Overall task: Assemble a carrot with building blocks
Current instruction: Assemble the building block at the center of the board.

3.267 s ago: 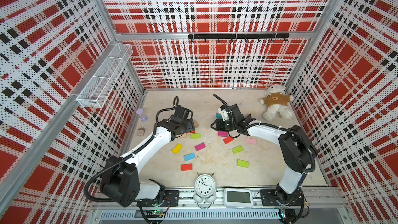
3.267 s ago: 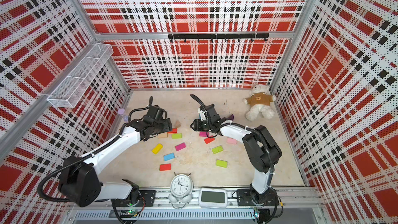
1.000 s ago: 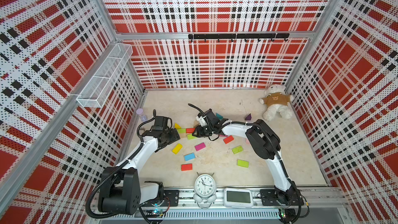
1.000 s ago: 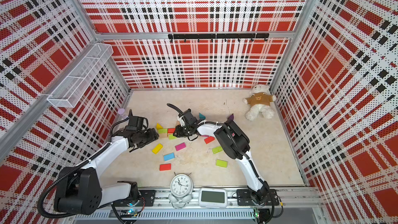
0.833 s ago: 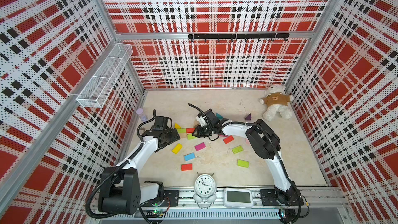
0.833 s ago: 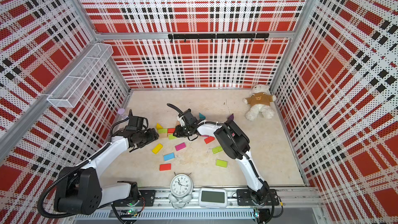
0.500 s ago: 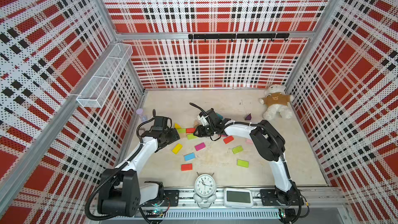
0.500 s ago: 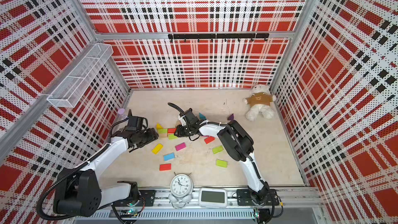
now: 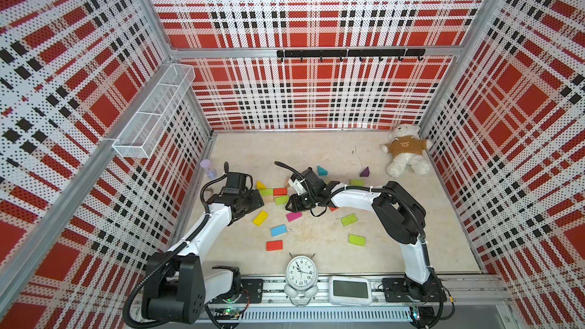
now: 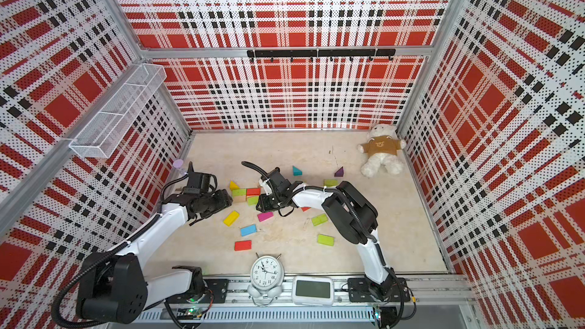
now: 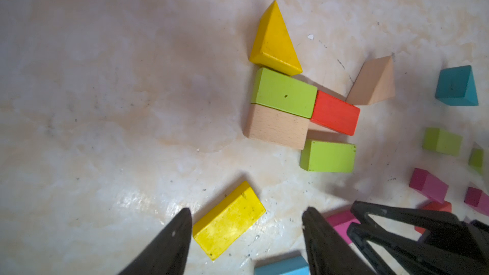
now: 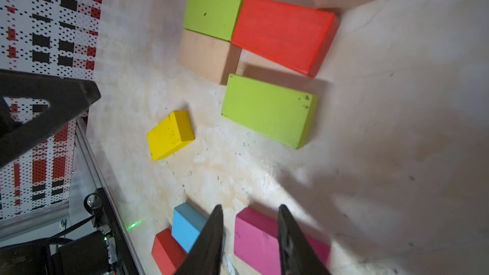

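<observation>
Blocks [image 9: 280, 191] abut left of centre on the counter [image 9: 316, 153], seemingly starting the carrot; others lie scattered nearer. Left pincer [image 11: 246, 214] gapes empty above a yellow block [image 11: 229, 220]; right pincer [image 12: 250, 208], slightly parted and empty, lines up on a magenta block [image 12: 255, 234].

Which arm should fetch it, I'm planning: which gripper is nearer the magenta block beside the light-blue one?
Right. The right gripper hangs right at the magenta block. The left gripper is farther off to the side, by the yellow flat block.
</observation>
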You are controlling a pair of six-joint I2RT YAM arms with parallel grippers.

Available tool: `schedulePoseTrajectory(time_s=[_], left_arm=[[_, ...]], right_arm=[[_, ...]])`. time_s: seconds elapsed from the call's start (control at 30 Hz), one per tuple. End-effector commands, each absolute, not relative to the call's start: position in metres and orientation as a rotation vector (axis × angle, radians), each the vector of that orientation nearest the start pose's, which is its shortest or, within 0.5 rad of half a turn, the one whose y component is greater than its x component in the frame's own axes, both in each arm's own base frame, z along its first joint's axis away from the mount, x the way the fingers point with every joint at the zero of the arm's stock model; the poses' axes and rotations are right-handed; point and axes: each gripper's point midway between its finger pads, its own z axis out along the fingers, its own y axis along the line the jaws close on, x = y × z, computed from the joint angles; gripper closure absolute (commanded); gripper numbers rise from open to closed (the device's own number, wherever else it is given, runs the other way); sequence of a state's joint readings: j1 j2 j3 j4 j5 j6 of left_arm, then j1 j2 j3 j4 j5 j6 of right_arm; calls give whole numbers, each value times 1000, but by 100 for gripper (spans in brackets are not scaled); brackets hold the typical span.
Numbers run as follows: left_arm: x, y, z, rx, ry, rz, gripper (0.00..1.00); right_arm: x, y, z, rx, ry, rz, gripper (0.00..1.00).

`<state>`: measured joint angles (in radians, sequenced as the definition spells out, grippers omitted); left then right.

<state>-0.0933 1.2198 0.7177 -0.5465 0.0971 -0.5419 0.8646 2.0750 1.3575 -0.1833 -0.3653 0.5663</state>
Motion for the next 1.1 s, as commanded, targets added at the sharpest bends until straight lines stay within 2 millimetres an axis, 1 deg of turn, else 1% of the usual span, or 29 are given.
schedulePoseTrajectory(time_s=[0.0,0.2,0.53,0.83,1.07], left_arm=[[293,-44,86,-554,2581,-333,31],[294,-46,85,-547,2588,-331,31],[293,-49,81,-536,2602,-322,31],[292,-48,78,-536,2609,-312,31],[292,-48,79,-528,2609,-313,31]], right_arm=[[295,444,39,-599,2614,997,65],[301,457,33,-599,2612,1018,65],[312,474,31,-594,2599,1051,65],[313,484,36,-600,2584,1078,65],[309,491,39,-613,2571,1103,65]])
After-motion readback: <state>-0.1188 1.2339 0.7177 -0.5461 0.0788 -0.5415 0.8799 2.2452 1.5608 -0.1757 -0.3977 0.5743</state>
